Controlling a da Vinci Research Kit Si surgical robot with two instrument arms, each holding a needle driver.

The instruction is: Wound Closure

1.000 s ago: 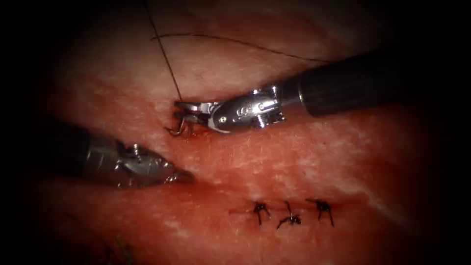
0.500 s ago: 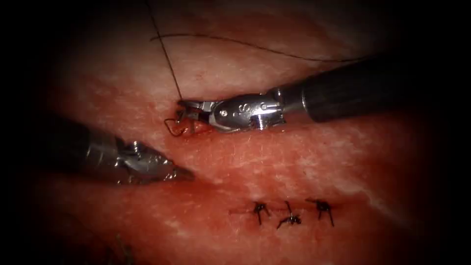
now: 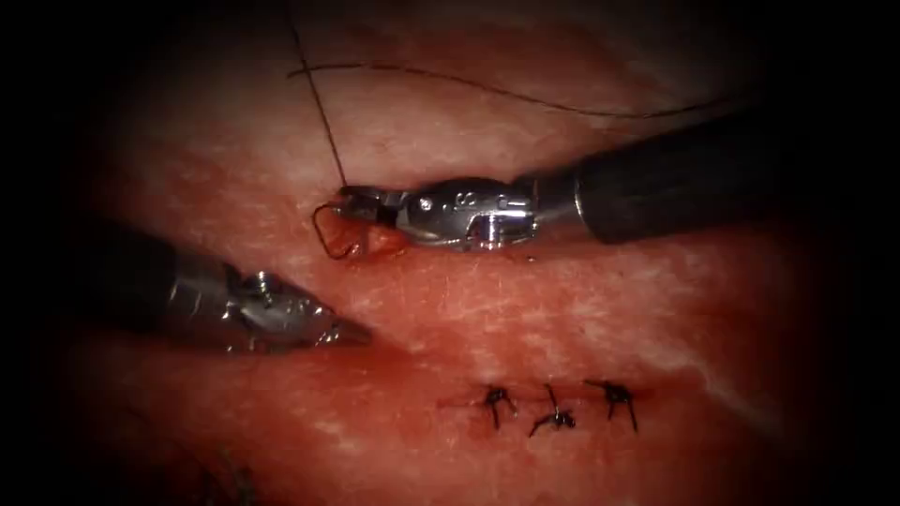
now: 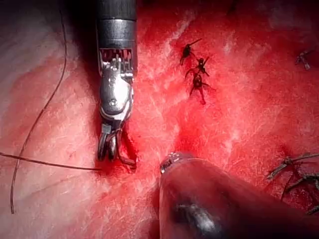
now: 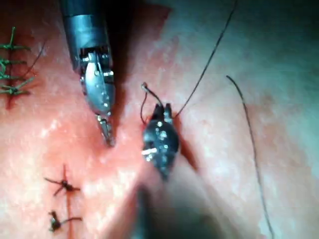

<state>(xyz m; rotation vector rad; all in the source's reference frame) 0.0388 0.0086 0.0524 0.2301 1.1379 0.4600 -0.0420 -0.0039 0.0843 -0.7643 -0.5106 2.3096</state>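
Needle (image 3: pixel 328 234) clamped at thread end by right pincer (image 3: pixel 352 201), curve arcing into tissue (image 3: pixel 562 309). Left pincer (image 3: pixel 352 333) together, empty. Needle judged thin, stiff, slippery; hold best taken mid-curve.

1. Tied stitches (image 3: pixel 553 412), three, dark and knotted, short tails sticking out. Set in a row across the tissue (image 3: pixel 656 300), near and to the right, close together, their tails nearly touching; the middle one sits slightly nearer than its neighbours. Left wrist view: the same count, close together in a cluster (image 4: pixel 198 67).
2. Red fluid (image 3: pixel 380 245), a small wet pool left of centre, far side; the surface around it is stained. Left wrist view: a darker patch (image 4: pixel 124 152).
3. Cut ends of thread (image 4: pixel 294 169), dark, loose, several lying crossed.
4. Further stitches (image 5: pixel 12 69), a stacked group; two separate knots (image 5: pixel 64 185) lie apart from them.
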